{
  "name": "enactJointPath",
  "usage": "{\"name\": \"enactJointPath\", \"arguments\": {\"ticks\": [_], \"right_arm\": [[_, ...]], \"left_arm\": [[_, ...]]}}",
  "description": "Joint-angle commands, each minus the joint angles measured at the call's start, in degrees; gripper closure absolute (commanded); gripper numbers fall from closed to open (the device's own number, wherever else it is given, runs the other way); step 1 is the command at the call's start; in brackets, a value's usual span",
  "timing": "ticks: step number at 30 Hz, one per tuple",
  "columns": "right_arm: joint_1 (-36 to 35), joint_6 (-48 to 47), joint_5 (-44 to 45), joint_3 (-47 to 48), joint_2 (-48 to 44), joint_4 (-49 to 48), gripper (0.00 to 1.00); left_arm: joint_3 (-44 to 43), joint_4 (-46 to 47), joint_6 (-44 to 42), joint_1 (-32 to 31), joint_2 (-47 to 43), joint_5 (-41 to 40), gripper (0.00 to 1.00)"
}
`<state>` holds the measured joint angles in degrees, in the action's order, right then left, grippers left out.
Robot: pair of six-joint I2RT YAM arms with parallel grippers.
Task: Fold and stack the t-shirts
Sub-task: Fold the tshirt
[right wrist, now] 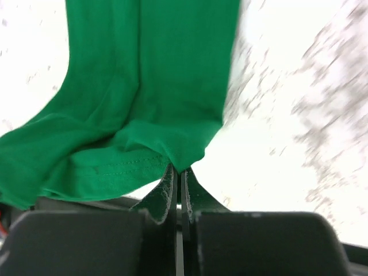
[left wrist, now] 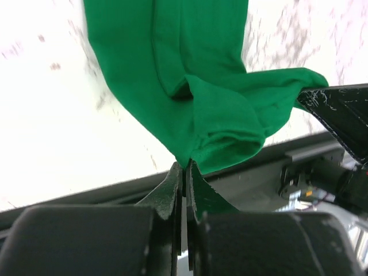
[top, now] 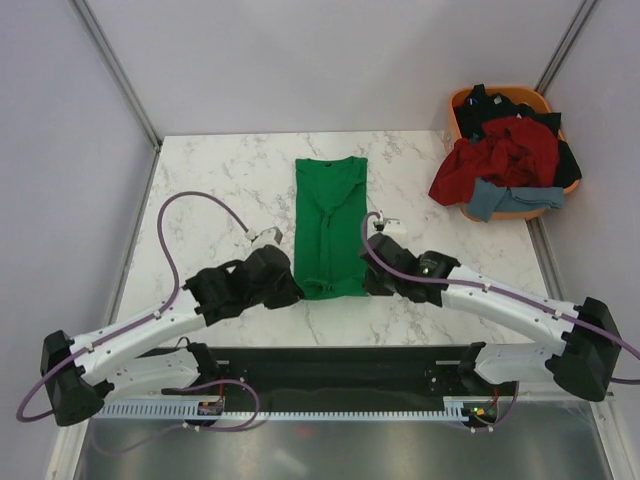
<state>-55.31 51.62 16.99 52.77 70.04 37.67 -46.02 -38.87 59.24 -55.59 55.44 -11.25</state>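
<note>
A bright green t-shirt [top: 330, 225] lies folded into a long narrow strip on the marble table [top: 210, 180], collar end far. My left gripper [top: 297, 290] is shut on its near left corner; the pinched cloth [left wrist: 224, 138] shows in the left wrist view above the gripper [left wrist: 185, 167]. My right gripper [top: 366, 284] is shut on the near right corner, seen as the green hem [right wrist: 144, 161] above the gripper [right wrist: 179, 171] in the right wrist view. The near hem is lifted slightly. Dark red [top: 500, 155], black [top: 505, 105] and grey-blue [top: 500, 198] shirts are heaped at the back right.
An orange plastic basket [top: 458, 103] holds the heaped shirts off the table's far right corner. A black rail [top: 330, 365] runs along the near edge between the arm bases. Grey walls close in on both sides.
</note>
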Motion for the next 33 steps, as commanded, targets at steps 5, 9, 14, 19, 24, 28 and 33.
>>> {"name": "enactJointPath", "arguments": {"ticks": [5, 9, 14, 19, 24, 28, 33], "right_arm": [[9.51, -18.37, 0.41, 14.53, 9.31, 2.41, 1.00], [14.95, -22.68, -2.13, 18.24, 14.41, 0.84, 1.00], [19.70, -26.56, -7.05, 22.80, 22.84, -1.11, 1.00], [21.56, -27.79, -9.52, 26.59, 28.38, -2.25, 1.00], [23.31, -28.24, -10.23, 30.19, 34.36, -2.78, 1.00], [25.07, -27.89, -11.54, 32.21, 38.67, -3.39, 1.00], [28.94, -27.27, -16.90, 41.43, 45.61, -0.07, 0.45]], "left_arm": [[-12.42, 0.64, -14.76, 13.20, 9.67, 0.51, 0.98], [-15.76, 3.09, -19.42, 18.58, 15.56, 5.17, 0.98], [-19.28, 6.26, -22.15, 24.11, 23.91, 10.00, 0.98], [-23.23, 8.37, -24.35, 27.11, 31.47, 13.09, 0.98], [-26.75, 9.87, -25.93, 30.01, 39.82, 15.90, 0.98], [-32.45, 9.17, -27.16, 32.29, 47.02, 19.06, 0.97], [-41.68, 4.35, -28.74, 34.85, 55.38, 26.01, 0.34]]}}
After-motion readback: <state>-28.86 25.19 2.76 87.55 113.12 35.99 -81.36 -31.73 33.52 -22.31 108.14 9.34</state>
